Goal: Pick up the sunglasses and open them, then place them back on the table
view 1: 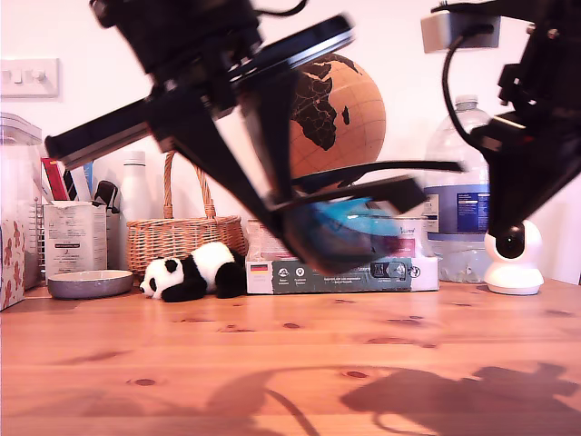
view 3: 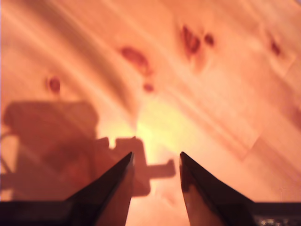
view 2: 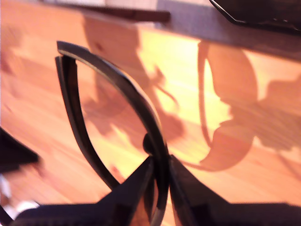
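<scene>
My first gripper (view 2: pixel 160 165) is clamped on the sunglasses (view 1: pixel 349 227), pinching the frame between its fingertips; in the exterior view they hang in mid-air well above the table (view 1: pixel 290 363), about centre, the blue-tinted lens low and one slim arm reaching out toward 3 o'clock. The lens is smeared by motion blur, so I cannot say how far the arms are unfolded. My second gripper (view 3: pixel 155 165) hangs over bare wood with its jaws parted and nothing between them; in the exterior view that arm sits at 2 o'clock.

Along the back edge, from 9 o'clock toward 3 o'clock in the exterior view: a holder (view 1: pixel 74 238) with pens, a shallow metal dish (view 1: pixel 89 284) that looks empty, a wicker basket (view 1: pixel 182 238) whose contents are hidden, a toy panda (view 1: pixel 192 271), a box (view 1: pixel 340 271), a water bottle (view 1: pixel 458 195) and a small white camera (view 1: pixel 514 259). A globe (view 1: pixel 338 113) stands behind. The near half of the tabletop lies open.
</scene>
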You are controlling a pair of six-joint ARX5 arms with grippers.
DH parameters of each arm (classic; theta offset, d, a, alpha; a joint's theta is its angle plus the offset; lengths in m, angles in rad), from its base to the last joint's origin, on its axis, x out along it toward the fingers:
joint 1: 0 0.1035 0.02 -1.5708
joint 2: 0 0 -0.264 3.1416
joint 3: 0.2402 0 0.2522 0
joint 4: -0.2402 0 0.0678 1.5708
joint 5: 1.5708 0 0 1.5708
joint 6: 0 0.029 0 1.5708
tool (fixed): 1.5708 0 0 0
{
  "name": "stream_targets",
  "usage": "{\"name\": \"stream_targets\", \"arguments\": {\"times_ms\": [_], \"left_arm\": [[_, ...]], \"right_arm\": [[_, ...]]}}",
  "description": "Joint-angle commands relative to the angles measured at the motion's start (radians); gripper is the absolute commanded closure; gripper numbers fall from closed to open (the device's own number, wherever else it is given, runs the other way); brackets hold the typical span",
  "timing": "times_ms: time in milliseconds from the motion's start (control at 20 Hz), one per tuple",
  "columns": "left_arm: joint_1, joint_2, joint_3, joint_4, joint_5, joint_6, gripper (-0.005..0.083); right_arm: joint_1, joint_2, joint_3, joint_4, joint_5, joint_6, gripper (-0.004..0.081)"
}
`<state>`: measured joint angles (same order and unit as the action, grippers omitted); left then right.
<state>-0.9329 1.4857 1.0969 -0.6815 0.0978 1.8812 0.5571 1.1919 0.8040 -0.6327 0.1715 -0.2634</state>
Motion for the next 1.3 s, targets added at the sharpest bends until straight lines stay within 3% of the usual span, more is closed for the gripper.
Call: {"name": "stream_targets", "arguments": {"times_ms": [0, 100, 150, 350, 550, 850, 1050, 1250], "left_arm": [[0.011, -0.007, 0.003, 0.000, -0.002, 0.005, 0.0793], [0.024, -0.007, 0.003, 0.000, -0.001, 0.004, 0.0793], [0.027, -0.006, 0.003, 0.001, 0.000, 0.005, 0.0793], [0.028, -0.005, 0.003, 0.005, 0.006, 0.004, 0.0793], [0.027, -0.005, 0.003, 0.017, 0.017, 0.004, 0.0793], [0.028, -0.005, 0.003, 0.077, 0.019, 0.000, 0.0793], [0.028, -0.005, 0.003, 0.058, 0.025, -0.029, 0.0793], [0.028, -0.004, 0.003, 0.045, 0.025, -0.028, 0.0793]], "right_arm": [[-0.003, 0.007, -0.003, -0.011, 0.002, 0.007, 0.0502], [-0.003, 0.007, 0.013, -0.056, -0.047, 0.077, 0.0502], [-0.001, 0.007, 0.031, -0.088, -0.109, 0.122, 0.0503], [-0.001, 0.007, 0.116, -0.127, -0.491, 0.282, 0.0503], [0.002, 0.008, 0.150, -0.113, -0.701, 0.350, 0.0502], [0.048, 0.017, 0.150, -0.119, -0.702, 0.400, 0.0502], [0.084, 0.080, 0.150, -0.126, -0.605, 0.405, 0.0502], [0.092, 0.126, 0.150, -0.098, -0.560, 0.422, 0.0502]]}}
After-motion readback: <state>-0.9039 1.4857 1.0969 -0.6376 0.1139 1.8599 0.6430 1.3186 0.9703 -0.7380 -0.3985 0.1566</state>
